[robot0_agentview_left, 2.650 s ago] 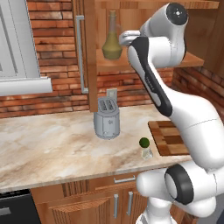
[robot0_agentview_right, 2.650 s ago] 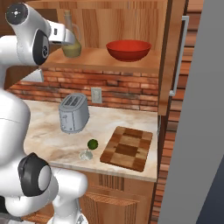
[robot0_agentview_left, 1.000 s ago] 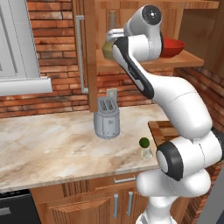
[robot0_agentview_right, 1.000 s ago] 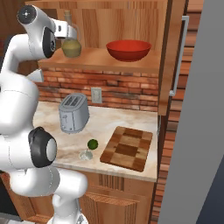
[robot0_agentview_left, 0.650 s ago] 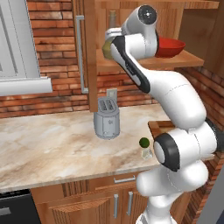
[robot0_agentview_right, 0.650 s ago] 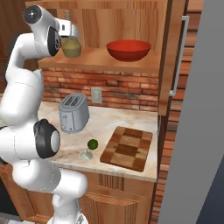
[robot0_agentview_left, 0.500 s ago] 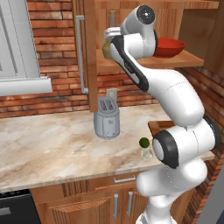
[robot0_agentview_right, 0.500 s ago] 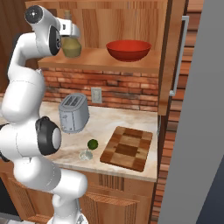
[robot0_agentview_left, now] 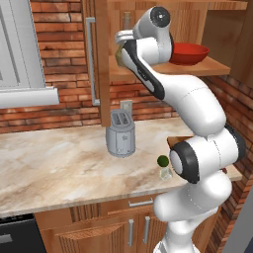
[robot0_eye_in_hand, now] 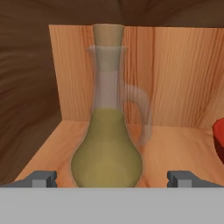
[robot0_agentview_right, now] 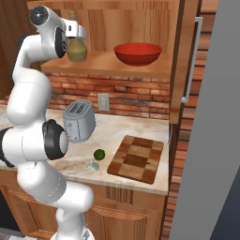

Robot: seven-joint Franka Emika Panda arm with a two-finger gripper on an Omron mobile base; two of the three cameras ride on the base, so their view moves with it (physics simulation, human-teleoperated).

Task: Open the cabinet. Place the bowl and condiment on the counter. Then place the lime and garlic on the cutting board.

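Hand view: pincer (robot0_eye_in_hand: 111, 178) spread wide, gripping nothing, dark tips flanking the belly of the condiment (robot0_eye_in_hand: 107, 127) dead ahead on the cabinet shelf. Judged step: cabinet (robot0_agentview_left: 101, 64) already open, reaching in for the bottle, first of two items bound for the bench. Next move, by estimate: ease forward until the tips bracket the round belly, then close low, below the thin neck, where the glass is widest and steadiest; lift clear of the shelf edge before swinging down.

Bottle: pear-shaped, translucent olive glass, slim neck, cork stopper, small loop handle; smooth and likely slippery. Shelf: pale, grained wood.

Just to the right of the pincer on the same shelf: bowl (robot0_agentview_right: 138, 54), wide, glossy red, round, apart from the bottle.

Well below the pincer: bench (robot0_agentview_left: 54, 165), beige marble veined brown. On it, lime (robot0_agentview_right: 99, 154), small dark green ball, with the garlic (robot0_agentview_right: 91, 165), a pale small bulb, just beside it. Further right of those: cutting board (robot0_agentview_right: 137, 158), squarish, chequered light and dark wood, dark rim.
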